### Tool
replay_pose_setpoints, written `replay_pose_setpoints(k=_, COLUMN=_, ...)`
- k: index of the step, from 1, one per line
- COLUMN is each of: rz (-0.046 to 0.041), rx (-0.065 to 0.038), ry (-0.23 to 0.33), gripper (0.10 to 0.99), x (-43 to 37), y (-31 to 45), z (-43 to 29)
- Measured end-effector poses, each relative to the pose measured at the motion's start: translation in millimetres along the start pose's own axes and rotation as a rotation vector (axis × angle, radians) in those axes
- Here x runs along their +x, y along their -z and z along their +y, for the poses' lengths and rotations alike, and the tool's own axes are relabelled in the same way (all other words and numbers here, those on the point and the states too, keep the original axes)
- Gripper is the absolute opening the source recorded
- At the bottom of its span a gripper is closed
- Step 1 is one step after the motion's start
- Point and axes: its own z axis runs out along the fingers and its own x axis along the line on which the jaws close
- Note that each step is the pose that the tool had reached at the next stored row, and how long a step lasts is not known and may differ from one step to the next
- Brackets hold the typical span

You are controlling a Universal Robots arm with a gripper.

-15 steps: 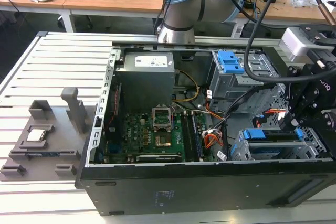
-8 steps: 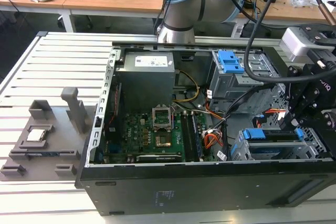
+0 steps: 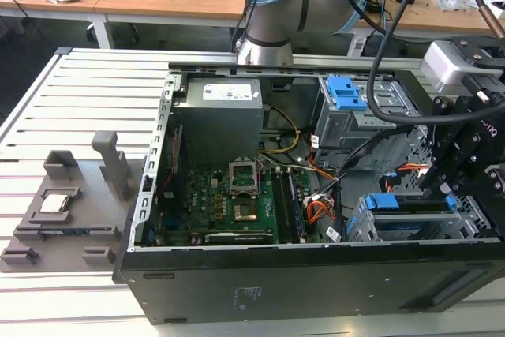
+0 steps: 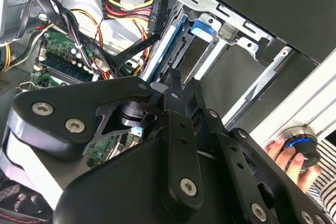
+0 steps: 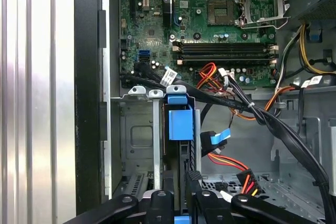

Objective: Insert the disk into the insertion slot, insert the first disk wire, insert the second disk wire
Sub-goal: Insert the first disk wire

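Observation:
The disk point(image 3: 410, 215) sits inside the insertion slot point(image 3: 359, 230), a low grey cage at the case's front corner on the exterior view's right. Its blue carrier tab point(image 5: 180, 124) stands edge-on in the cage point(image 5: 139, 135) in the first wrist view. My black gripper point(image 3: 435, 183) hangs just over the disk's open end. Its fingertips point(image 4: 174, 77) are close together with nothing seen between them, pointing at the disk's connector edge point(image 4: 176, 45). A black power plug on red and yellow wires point(image 4: 156, 11) and a blue-tipped data cable point(image 5: 215, 139) hang loose beside the cage.
A taller grey cage with a blue latch plate point(image 3: 346, 91) stands behind the slot. Cable bundles point(image 5: 273, 121) cross between the motherboard point(image 3: 237, 199) and the cages. A person's hand point(image 4: 286, 156) rests on a round knob outside the case. Grey fixtures point(image 3: 71, 203) lie on the slatted table.

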Motion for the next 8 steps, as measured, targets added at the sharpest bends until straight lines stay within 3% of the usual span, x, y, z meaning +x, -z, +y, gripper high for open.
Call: replay_pose_setpoints(k=8, rz=0.0020, rx=0.000, ry=0.045, gripper=0.239, x=-10.0, y=0.0, z=-0.2)
